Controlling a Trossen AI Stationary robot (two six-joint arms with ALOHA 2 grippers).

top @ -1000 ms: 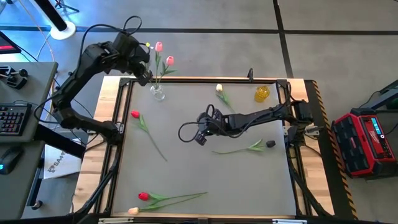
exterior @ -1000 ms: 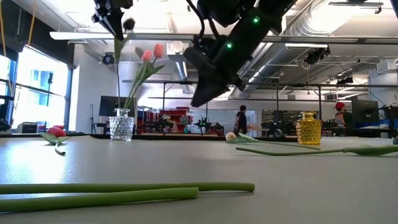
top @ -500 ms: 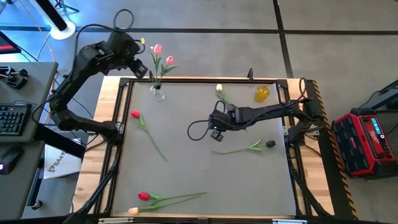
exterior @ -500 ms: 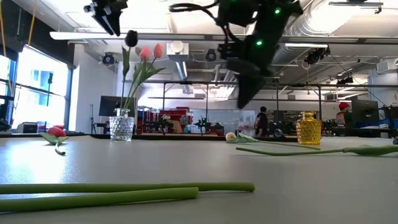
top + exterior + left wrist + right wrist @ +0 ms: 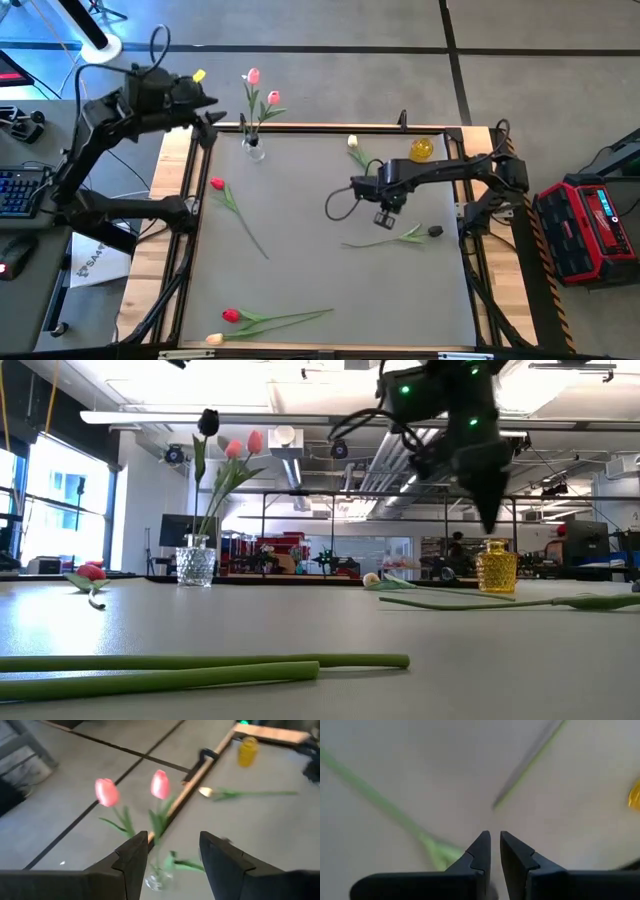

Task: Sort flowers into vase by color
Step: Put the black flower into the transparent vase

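Observation:
A clear glass vase (image 5: 254,150) at the table's far left holds two pink tulips (image 5: 160,785) and a near-black tulip (image 5: 208,422) by their stems. My left gripper (image 5: 172,845) hangs open and holds nothing, high up left of that vase and over the table's far left corner. My right gripper (image 5: 385,217) is shut and hovers, pointing down, over the table's middle right, just above a dark-headed tulip (image 5: 400,239) lying flat. A cream tulip (image 5: 353,143) lies near a yellow vase (image 5: 422,150).
A red tulip (image 5: 218,184) lies at the left with its stem slanting toward the middle. A red tulip (image 5: 231,315) and a cream tulip (image 5: 214,339) lie by the near edge, stems pointing right. A wooden frame (image 5: 300,127) borders the grey mat.
My left gripper has opened and let go of the near-black tulip, which now stands in the clear vase. It then drew up and away toward the table's left edge. My right gripper has travelled toward the right edge, staying shut.

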